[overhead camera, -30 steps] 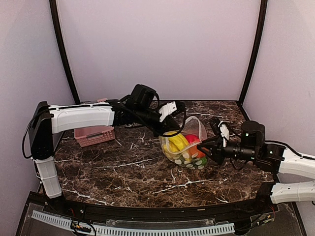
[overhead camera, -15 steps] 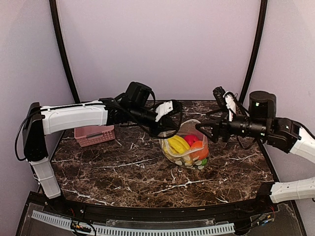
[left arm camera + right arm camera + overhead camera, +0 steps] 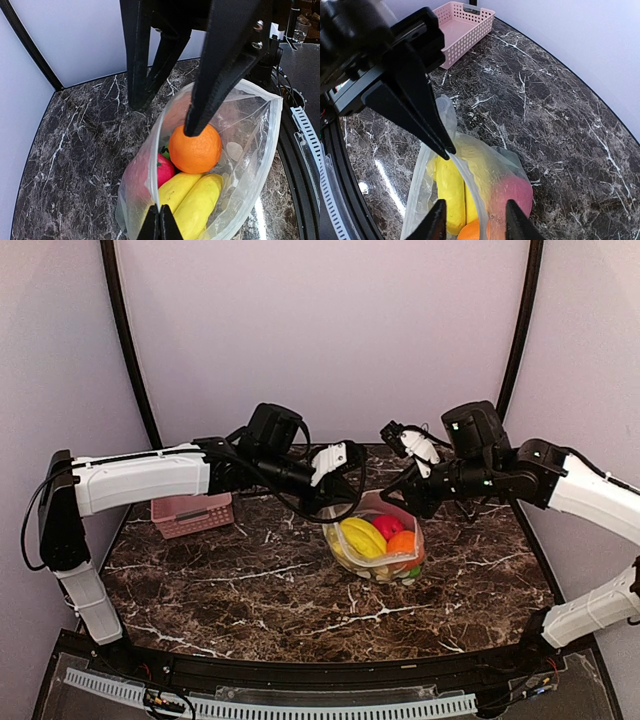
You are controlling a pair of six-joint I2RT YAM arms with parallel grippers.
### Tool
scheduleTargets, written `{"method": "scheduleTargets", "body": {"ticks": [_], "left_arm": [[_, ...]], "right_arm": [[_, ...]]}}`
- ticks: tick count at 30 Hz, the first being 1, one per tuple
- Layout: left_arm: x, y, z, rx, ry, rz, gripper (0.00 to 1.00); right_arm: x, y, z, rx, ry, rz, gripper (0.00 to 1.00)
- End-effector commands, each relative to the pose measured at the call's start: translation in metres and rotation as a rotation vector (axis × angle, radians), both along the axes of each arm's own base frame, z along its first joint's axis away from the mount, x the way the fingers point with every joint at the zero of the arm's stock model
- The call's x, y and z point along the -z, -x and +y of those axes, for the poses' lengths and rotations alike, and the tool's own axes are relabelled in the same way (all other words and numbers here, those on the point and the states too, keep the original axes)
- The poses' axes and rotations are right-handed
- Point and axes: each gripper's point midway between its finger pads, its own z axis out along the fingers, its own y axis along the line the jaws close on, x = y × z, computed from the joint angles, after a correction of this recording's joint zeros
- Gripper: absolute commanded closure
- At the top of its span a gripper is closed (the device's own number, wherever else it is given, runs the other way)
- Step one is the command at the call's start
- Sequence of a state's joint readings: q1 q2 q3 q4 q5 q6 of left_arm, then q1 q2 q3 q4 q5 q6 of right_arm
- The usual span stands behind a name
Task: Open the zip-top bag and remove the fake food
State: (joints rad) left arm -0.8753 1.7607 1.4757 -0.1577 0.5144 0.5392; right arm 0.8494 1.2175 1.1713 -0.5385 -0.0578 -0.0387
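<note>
The zip-top bag (image 3: 383, 545) stands open on the marble table, with a yellow banana (image 3: 362, 537), a pink-red ball (image 3: 388, 525) and an orange ball (image 3: 402, 543) inside. My left gripper (image 3: 338, 506) is shut on the bag's near rim; the left wrist view shows its tips (image 3: 160, 222) pinching the white zip strip beside the bananas (image 3: 197, 202), the orange ball (image 3: 195, 149) and the red ball (image 3: 167, 170). My right gripper (image 3: 402, 497) is open and empty just above the bag's mouth. In the right wrist view it (image 3: 476, 222) straddles the rim (image 3: 470, 187).
A pink perforated basket (image 3: 192, 512) sits at the back left of the table, also in the right wrist view (image 3: 462, 25). Dark marble tabletop (image 3: 250, 585) lies in front of the bag. Pale walls enclose the back and sides.
My right gripper has risen from the bag's right side and swung left over its mouth. My left gripper has barely moved, and the bag stands much as before.
</note>
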Motion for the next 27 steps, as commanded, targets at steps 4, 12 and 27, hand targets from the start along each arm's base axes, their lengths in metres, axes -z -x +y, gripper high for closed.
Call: {"method": "scheduleTargets", "body": {"ticks": [4,12,27], "left_arm": [[-0.019,0.014,0.004,0.034,0.047,-0.026,0.99],[-0.021,0.001,0.011,-0.093,0.064,0.013,0.93],[0.006,0.005,0.114,-0.698,0.231,0.413,0.53]], "right_arm": [[0.009,-0.005,0.000,0.006,0.088,0.023,0.75],[0.023,-0.004,0.010,0.003,0.054,0.085,1.00],[0.033,-0.003,0.045,-0.008,-0.188,0.185,1.00]]}}
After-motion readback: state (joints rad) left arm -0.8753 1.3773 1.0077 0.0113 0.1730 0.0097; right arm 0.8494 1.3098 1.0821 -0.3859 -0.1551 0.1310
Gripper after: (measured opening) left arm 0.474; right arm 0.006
